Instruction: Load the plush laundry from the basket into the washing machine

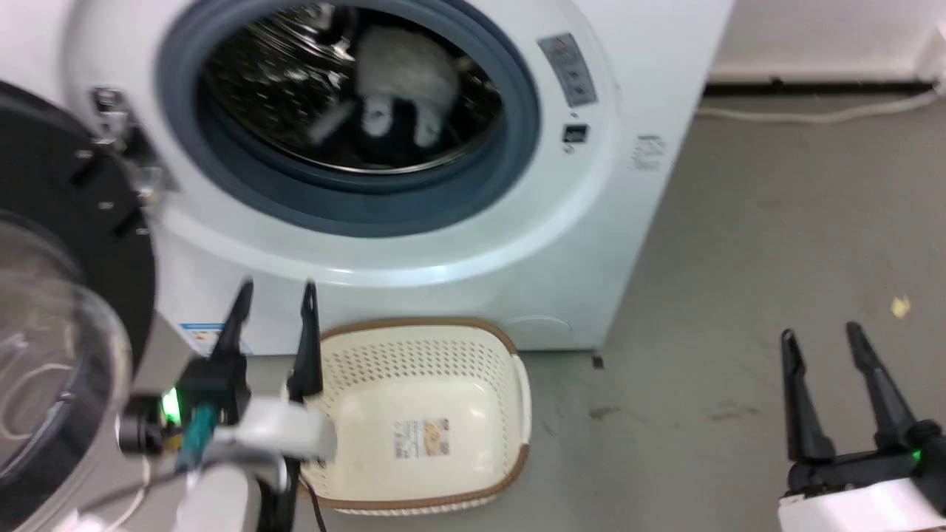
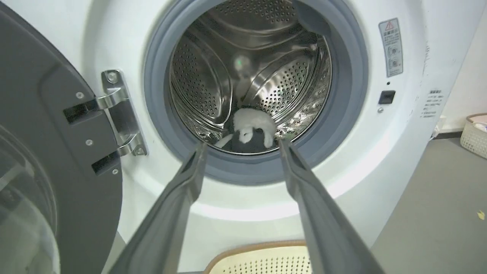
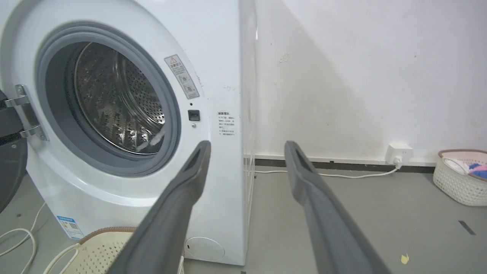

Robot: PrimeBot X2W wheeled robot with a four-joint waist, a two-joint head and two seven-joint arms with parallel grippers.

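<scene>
Plush laundry (image 2: 253,120) inside washing machine (image 2: 236,213); left fingers (image 1: 306,347), right fingers (image 1: 800,406) spread.

Right tool (image 3: 247,146) (spread); washing machine (image 3: 215,68) open

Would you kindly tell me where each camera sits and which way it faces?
Head view: on the head, looking down at the washing machine and basket; left gripper and right gripper show, open.
Left wrist view: left wrist, facing the plush laundry in the drum; own fingers show.
Right wrist view: right wrist, facing the machine's right edge and the wall; own fingers show.
Shared: all see the drum opening and basket.
</scene>
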